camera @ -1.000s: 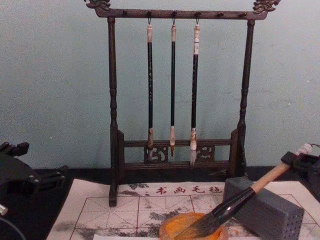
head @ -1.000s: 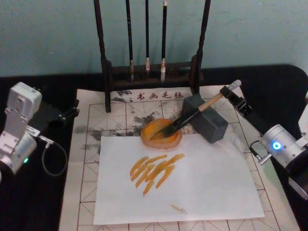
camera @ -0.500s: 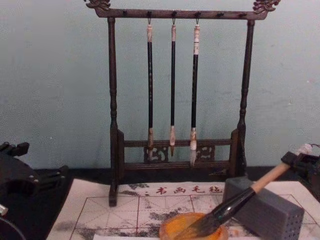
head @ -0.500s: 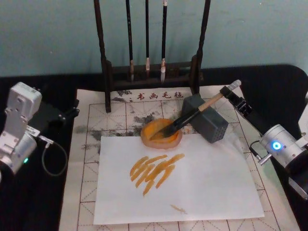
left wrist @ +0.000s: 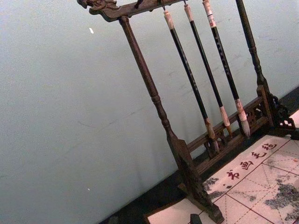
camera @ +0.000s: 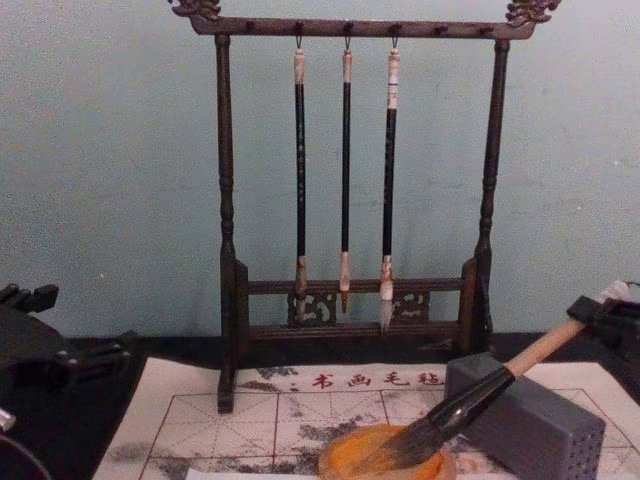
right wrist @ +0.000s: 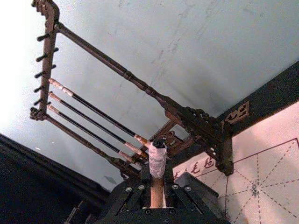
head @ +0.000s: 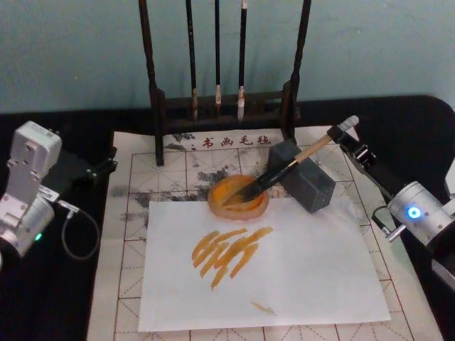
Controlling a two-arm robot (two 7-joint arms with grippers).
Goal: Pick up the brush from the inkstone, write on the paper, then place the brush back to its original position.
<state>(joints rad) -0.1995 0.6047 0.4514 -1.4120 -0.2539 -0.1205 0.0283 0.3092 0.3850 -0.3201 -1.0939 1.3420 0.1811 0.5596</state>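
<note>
The brush lies slanted, its dark bristles in the orange inkstone and its wooden handle across a grey block. My right gripper is shut on the handle just below the whitish end cap, at the table's right. From the chest the brush slopes down into the inkstone. The paper, red-gridded with grey smudges, lies beneath. On it a plain white sheet carries orange strokes. My left gripper is parked at the far left, off the paper.
A dark wooden rack with three thin hanging brushes stands behind the paper against the wall. The grey perforated block sits right of the inkstone. A cable loops beside the left arm.
The right gripper has risen slightly, and the brush's end cap went with it. The bristles stay in the inkstone. The left arm has not moved.
</note>
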